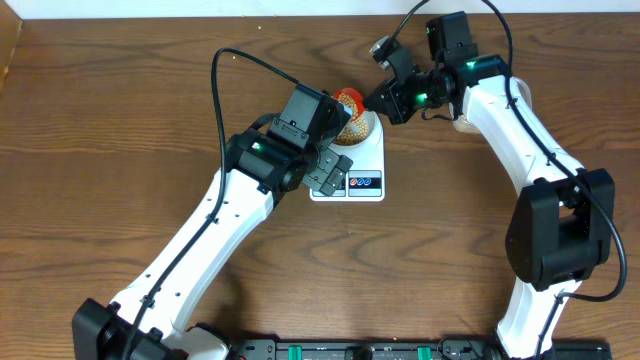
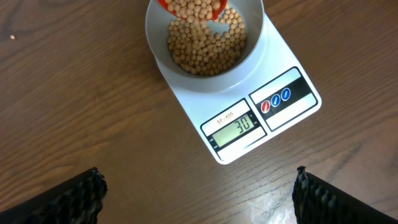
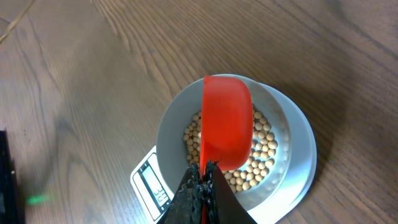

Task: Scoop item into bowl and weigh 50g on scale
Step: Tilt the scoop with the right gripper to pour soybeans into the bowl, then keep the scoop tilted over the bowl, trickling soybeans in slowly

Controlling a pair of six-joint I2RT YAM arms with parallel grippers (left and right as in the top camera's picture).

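Red scoop [image 3: 227,121], pinched tight in the right gripper [image 3: 202,186], tips beans [image 2: 205,46] into the bowl [image 2: 155,43] on the scale [image 2: 186,102], top middle of the left wrist view. Its screen [image 2: 235,126] says 30, so pour slowly. Keep the scoop inside the rim. The left gripper [image 2: 199,193] hangs wide open, empty, with room on the table [image 2: 74,93] at left.

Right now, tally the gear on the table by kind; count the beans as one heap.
Scale: 1
Bowl: 1
Red scoop: 1
Bean heap: 1
Clear tub: 1
Total: 5
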